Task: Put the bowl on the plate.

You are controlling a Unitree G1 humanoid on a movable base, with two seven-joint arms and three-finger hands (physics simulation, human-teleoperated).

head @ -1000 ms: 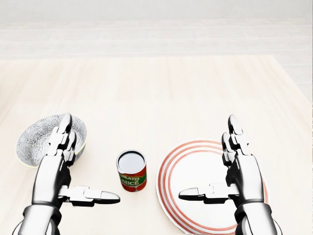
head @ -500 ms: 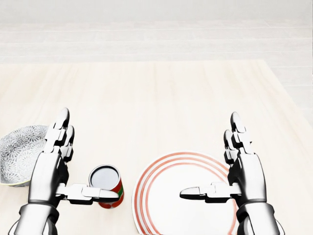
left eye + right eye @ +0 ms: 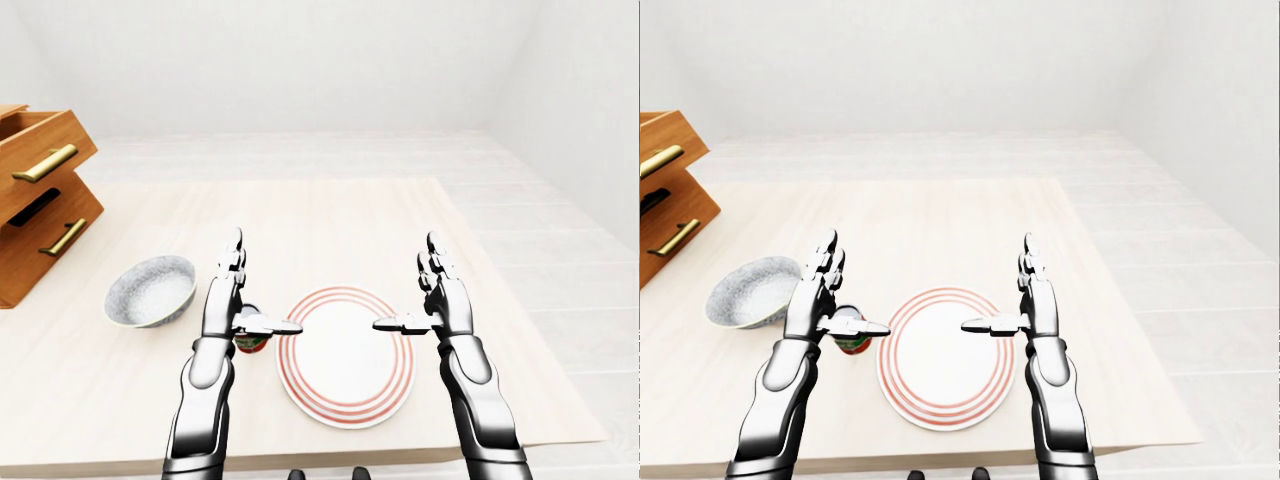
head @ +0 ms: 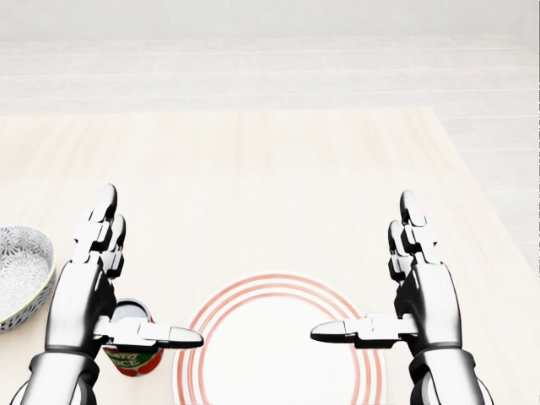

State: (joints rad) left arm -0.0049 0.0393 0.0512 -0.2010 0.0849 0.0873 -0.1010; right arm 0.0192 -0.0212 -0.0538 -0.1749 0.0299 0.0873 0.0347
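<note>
A grey patterned bowl (image 3: 151,290) sits empty on the wooden table (image 3: 320,215), left of my hands. The white plate (image 3: 345,355) with red rings lies between my two hands, near the table's lower edge. My left hand (image 3: 243,290) hovers open with fingers straight and thumb pointing right, between bowl and plate. My right hand (image 3: 420,292) is open the same way over the plate's right rim, thumb pointing left. Neither hand holds anything.
A red tomato sauce can (image 4: 132,354) stands just under my left thumb, between bowl and plate. A wooden drawer unit (image 3: 35,200) with brass handles stands at the table's left. The table's right edge (image 4: 498,228) drops to pale floor.
The whole picture has shifted left: the camera moved right. Bowl, can and plate slid leftward in the head view. Both hands keep the same open pose.
</note>
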